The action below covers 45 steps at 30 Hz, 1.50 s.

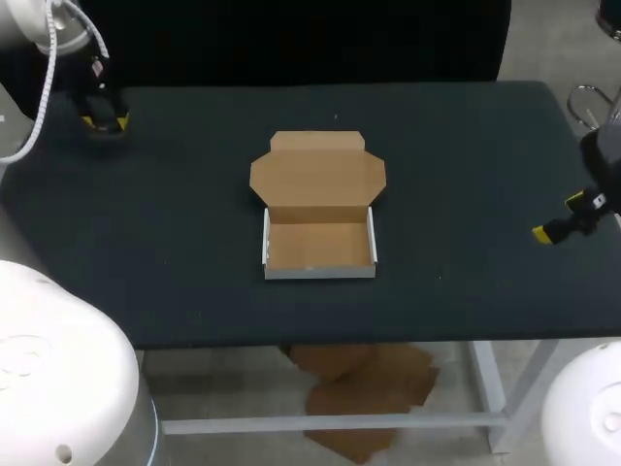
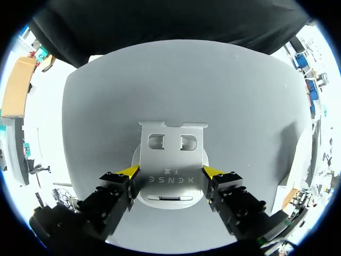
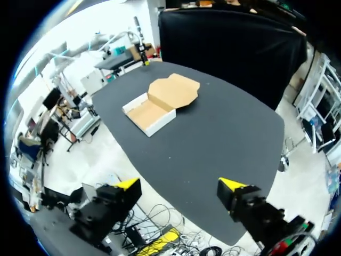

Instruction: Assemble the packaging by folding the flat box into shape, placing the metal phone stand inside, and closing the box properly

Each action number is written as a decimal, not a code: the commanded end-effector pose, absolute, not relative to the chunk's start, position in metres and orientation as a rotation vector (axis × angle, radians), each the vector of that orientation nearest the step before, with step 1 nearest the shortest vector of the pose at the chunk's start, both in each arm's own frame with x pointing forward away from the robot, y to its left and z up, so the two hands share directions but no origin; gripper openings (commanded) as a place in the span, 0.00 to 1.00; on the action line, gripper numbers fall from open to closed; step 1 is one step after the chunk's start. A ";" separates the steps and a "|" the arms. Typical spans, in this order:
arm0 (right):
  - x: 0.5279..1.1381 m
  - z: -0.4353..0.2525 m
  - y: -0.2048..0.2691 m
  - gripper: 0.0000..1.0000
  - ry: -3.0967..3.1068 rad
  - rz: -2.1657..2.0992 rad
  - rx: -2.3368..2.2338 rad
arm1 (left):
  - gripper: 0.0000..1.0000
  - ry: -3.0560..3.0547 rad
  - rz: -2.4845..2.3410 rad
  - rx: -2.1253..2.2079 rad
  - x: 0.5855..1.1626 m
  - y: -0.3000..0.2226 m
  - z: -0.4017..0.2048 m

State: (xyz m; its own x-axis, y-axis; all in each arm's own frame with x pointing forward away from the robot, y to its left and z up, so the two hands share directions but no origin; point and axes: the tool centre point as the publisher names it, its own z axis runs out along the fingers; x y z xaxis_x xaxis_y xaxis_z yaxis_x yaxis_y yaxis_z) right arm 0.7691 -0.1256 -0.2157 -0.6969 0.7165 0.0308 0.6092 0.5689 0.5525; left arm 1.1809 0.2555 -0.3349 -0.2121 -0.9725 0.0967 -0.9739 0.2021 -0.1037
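Currently left claw point(image 2: 170, 171) clasps the phone stand point(image 2: 170, 154) at the far corner; right claw point(image 3: 178, 185) hovers released.

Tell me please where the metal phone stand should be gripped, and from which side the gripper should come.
Grip the phone stand across its flat plate, on the two long side edges below the cut-out windows, coming down from above. Those edges are straight and parallel, unlike the rounded base, so they should hold firmly. The left gripper sits astride them.

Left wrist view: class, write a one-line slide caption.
Left tool holding the metal phone stand above the table.
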 end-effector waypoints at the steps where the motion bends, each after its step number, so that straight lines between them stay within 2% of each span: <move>1: 0.765 -0.218 -0.133 1.00 2.631 0.972 0.884 | 0.00 -2.508 0.338 2.012 1.139 0.243 -0.317; 22: 0.763 -0.221 -0.133 1.00 2.649 1.059 0.778 | 0.00 -2.624 0.404 1.920 1.071 0.185 -0.279; 32: 0.770 -0.254 -0.106 1.00 2.802 1.033 0.485 | 0.00 -2.662 0.406 1.866 1.049 0.162 -0.273; 45: 0.780 -0.286 -0.083 1.00 2.889 0.919 0.367 | 0.00 -2.691 0.383 1.816 1.031 0.144 -0.272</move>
State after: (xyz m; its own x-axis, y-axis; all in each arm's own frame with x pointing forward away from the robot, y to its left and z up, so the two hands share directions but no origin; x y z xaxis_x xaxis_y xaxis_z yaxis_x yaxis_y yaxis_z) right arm 0.7709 -0.0876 -0.2787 -0.9660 0.2577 -0.0211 0.1969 0.7861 0.5859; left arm 1.0370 0.1470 -0.2725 -0.3872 -0.9196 0.0668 -0.9026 0.3633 -0.2309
